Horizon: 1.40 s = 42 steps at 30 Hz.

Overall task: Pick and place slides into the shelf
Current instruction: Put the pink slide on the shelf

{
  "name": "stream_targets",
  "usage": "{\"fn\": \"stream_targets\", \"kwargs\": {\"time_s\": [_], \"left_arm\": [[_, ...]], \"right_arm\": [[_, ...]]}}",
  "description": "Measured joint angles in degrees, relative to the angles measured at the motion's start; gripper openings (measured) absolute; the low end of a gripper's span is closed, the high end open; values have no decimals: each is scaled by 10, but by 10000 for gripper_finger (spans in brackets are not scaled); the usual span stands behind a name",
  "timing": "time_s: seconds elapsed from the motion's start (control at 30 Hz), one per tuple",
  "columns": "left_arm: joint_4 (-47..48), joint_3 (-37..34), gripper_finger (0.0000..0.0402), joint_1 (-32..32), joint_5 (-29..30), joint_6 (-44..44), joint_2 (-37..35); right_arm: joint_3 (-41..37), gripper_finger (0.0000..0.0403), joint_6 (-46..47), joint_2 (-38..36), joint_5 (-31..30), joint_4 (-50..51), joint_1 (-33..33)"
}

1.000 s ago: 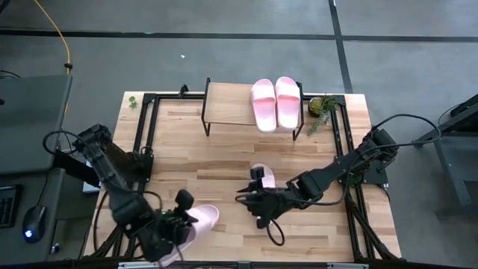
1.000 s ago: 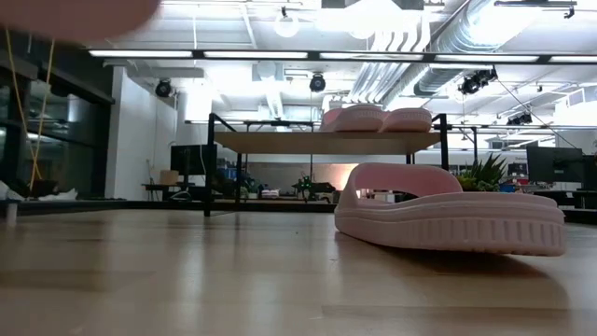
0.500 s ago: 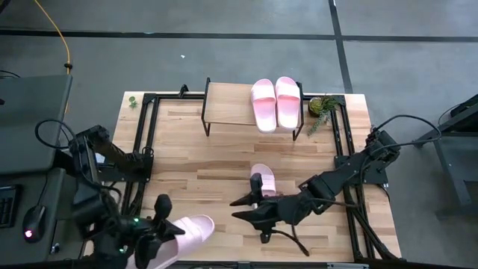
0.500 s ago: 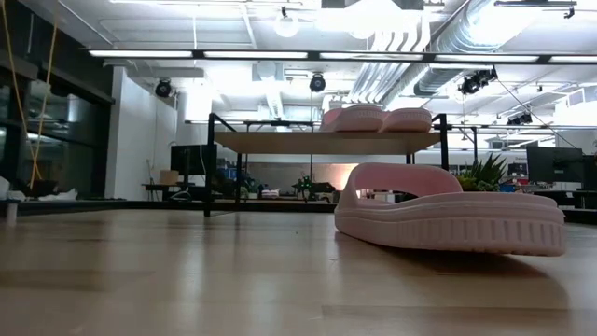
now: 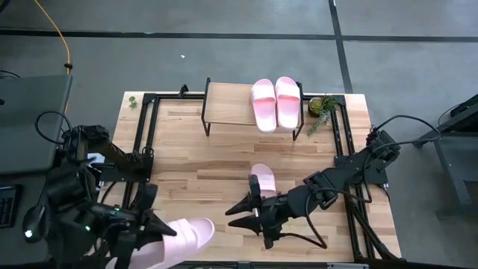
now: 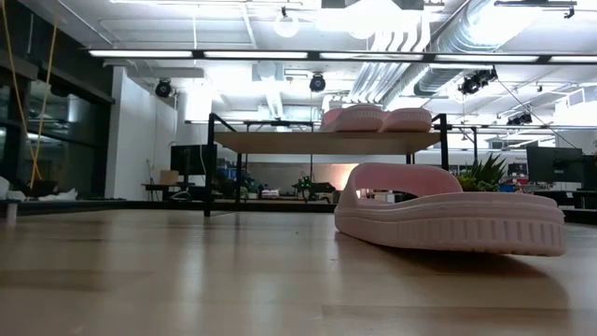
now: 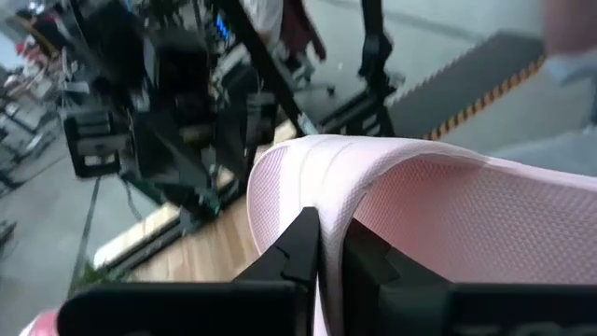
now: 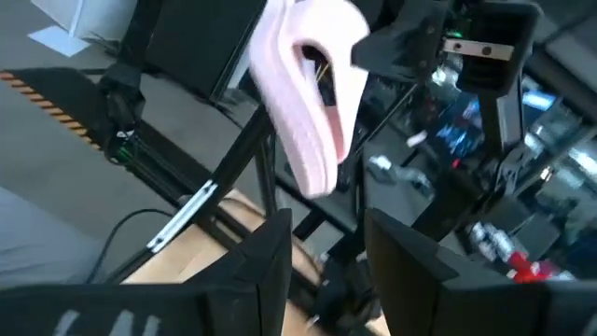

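I see the left gripper [image 5: 153, 224] at the near left table edge, fingers pinched on a pink slide [image 5: 179, 237], which juts rightward from it, long axis left-right. Right gripper [image 5: 250, 213] hangs mid-table, fingers spread, empty; another slide [image 5: 261, 179] just beyond it points far. Two slides [image 5: 276, 103] sit on the shelf [image 5: 228, 104].

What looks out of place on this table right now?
One slide lies loose mid-table instead of on the shelf, beside the open right end effector. Another slide hangs past the table's front-left edge, pinched in the left end effector.
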<state>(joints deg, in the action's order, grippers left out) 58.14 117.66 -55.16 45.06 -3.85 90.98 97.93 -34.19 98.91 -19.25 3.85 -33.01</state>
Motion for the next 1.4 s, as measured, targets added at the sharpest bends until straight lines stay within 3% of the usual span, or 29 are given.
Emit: {"fn": "stream_targets", "kwargs": {"time_s": [0.37,0.63,0.97,1.4], "left_arm": [[-62,16,16,0,-30,-63,0],[-116,16,17,0,-37,-115,0],[-219,16,17,0,-135,-240,1],[-243,16,17,0,-136,-312,1]], "right_arm": [[0,126,-19,0,65,-45,9],[0,126,-19,5,150,-64,22],[0,126,-66,17,212,-178,34],[0,126,-42,27,299,-247,49]]}}
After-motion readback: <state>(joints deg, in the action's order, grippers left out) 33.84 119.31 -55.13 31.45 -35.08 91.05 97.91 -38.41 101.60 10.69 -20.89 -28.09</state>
